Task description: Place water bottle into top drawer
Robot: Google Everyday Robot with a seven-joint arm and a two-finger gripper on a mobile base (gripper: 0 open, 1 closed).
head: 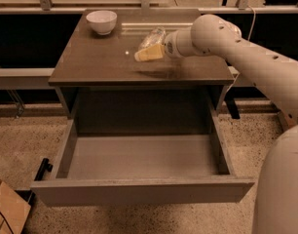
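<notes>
Bottle [153, 36]: clear, crinkled, tilted, on the worktop [98, 60] beside the open gripper, right of centre. Drawer [139, 191]: pulled open below the worktop. Bowl [101, 21]: white, upright, far-left corner of the worktop.

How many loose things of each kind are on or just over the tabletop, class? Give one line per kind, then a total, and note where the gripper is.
water bottle: 1
white bowl: 1
Total: 2
The gripper is over the right half of the table, right beside the water bottle.
</notes>
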